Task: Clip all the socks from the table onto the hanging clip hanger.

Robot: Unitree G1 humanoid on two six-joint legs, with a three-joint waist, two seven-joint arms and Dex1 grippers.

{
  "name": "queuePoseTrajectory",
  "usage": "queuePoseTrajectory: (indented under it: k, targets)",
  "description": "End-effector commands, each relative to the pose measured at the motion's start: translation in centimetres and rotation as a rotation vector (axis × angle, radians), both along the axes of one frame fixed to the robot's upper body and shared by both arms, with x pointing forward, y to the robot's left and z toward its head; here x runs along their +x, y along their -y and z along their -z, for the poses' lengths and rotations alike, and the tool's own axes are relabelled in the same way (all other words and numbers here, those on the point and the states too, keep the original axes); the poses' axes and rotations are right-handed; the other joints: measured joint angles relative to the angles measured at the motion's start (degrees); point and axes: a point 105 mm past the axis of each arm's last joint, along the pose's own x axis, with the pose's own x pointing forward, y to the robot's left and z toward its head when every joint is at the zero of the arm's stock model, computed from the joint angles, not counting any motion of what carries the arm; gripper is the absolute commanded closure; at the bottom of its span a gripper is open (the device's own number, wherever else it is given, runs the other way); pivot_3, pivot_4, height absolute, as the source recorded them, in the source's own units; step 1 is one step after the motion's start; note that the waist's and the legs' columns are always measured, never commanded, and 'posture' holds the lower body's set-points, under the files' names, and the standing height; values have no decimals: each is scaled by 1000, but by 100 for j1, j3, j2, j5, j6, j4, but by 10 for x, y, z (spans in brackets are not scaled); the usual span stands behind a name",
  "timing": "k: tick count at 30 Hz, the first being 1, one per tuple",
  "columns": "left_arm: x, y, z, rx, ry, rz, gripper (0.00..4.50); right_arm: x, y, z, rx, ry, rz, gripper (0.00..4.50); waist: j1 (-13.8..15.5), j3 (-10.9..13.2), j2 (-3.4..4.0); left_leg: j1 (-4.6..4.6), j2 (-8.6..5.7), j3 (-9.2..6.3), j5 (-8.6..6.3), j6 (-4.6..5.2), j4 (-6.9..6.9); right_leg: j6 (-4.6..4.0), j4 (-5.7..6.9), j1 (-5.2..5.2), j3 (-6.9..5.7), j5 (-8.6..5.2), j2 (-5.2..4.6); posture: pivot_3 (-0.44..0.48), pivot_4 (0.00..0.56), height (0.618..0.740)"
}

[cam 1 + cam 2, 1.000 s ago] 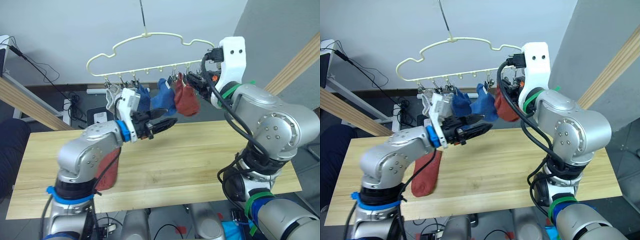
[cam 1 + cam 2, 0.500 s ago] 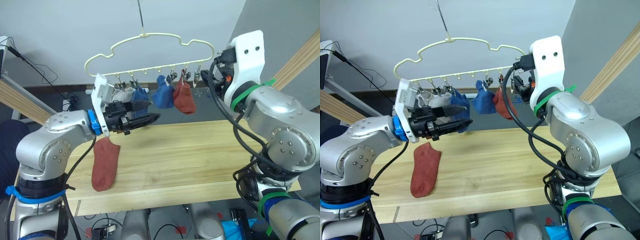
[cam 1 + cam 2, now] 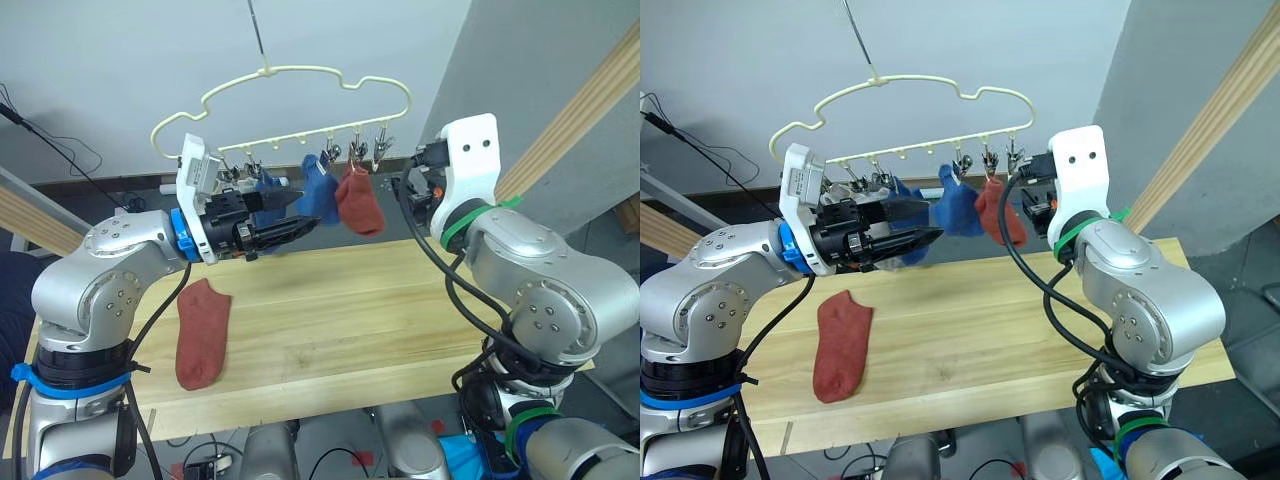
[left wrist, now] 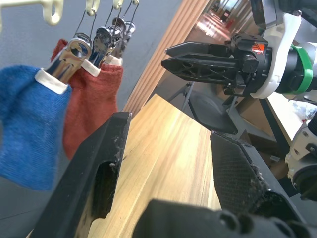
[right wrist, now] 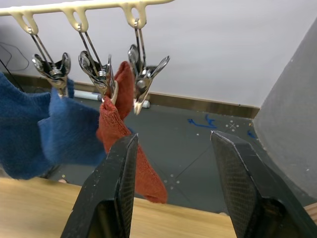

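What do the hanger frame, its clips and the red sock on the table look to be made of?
Clip hanger: pale yellow, smooth, probably coated wire or plastic. Clips: shiny silver, evidently metal. Rust-red sock: soft matte knit, lying limp on the table.

your left gripper (image 3: 300, 224) pulls back from over the table toward the clip hanger (image 3: 300, 95), fingers parted now; your right gripper (image 4: 171, 55) backs off from the hung red sock (image 3: 358, 203).
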Motion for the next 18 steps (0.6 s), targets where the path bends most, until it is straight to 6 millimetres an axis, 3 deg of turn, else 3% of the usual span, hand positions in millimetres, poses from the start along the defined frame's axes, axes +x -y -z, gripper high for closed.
queuePoseTrajectory:
  k: [1,18]
  targets:
    - [-5,2,-7,11,44,19,1559,-2,-2,-14,31,45,22,2084,-3,0,0,0,0,1,0,0,0,0,0,0,1,0,0,-298,351,740]
    - [-5,4,-5,9,40,0,1559,2,-18,-11,104,73,-21,2084,5,0,0,1,0,-2,0,0,2,-1,4,1,-1,1,-1,-273,354,740]
